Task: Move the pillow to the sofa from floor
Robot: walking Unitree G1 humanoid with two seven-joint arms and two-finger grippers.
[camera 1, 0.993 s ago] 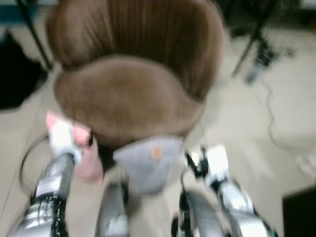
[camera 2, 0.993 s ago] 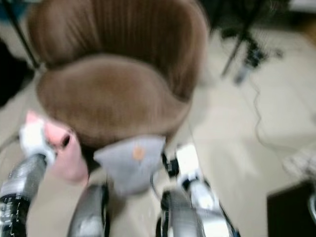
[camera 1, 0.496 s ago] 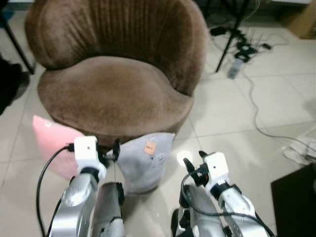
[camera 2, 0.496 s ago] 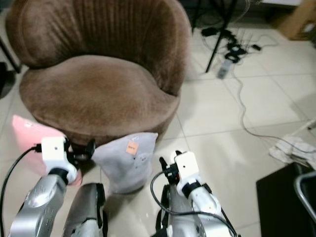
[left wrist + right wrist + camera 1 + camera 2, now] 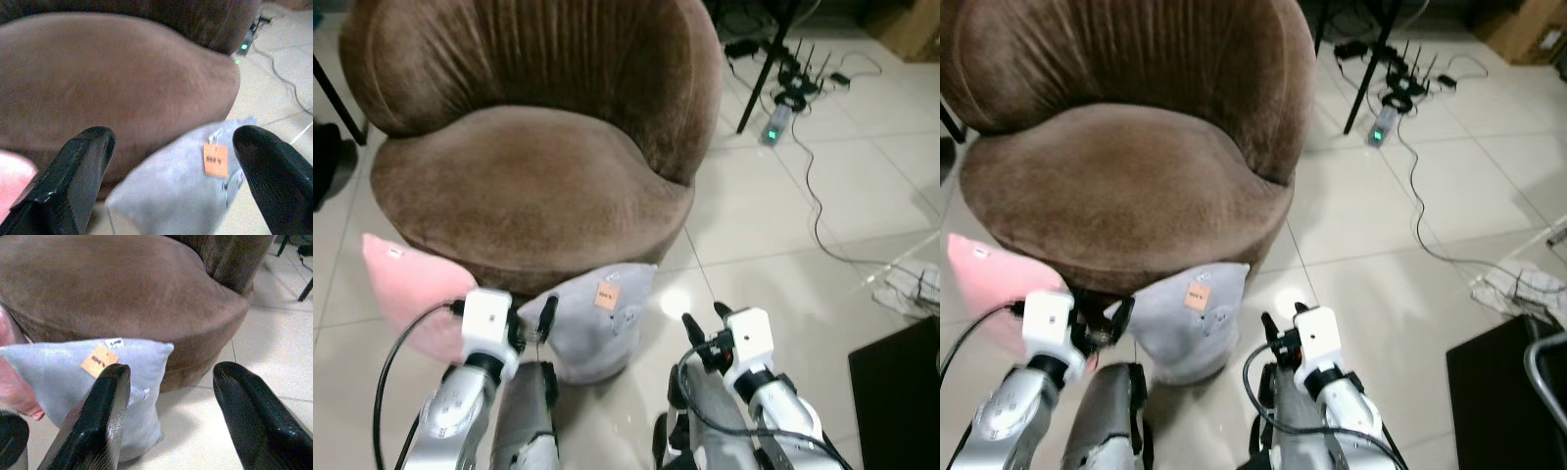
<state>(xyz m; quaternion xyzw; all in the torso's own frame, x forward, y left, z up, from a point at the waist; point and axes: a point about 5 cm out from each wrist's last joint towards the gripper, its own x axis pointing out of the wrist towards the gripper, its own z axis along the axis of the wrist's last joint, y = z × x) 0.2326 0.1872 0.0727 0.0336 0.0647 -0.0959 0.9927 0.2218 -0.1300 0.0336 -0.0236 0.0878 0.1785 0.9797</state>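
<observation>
Both my grippers (image 5: 548, 315) (image 5: 703, 321) hang open, empty, near the grey pillow (image 5: 592, 323) leaning on the sofa (image 5: 529, 186); orange tag (image 5: 605, 296) unreadable.

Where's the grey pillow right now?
The grey pillow stands on the floor against the brown sofa's front, between both grippers, with a pink pillow on its left.

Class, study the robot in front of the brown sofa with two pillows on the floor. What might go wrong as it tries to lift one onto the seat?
1. Two pillows lean against the sofa: grey pillow and pink pillow. Close by each other, they might get dragged together.
2. The left gripper and right gripper are open; soft fabric may slip.
3. Cables on the floor could snag a foot.
</observation>
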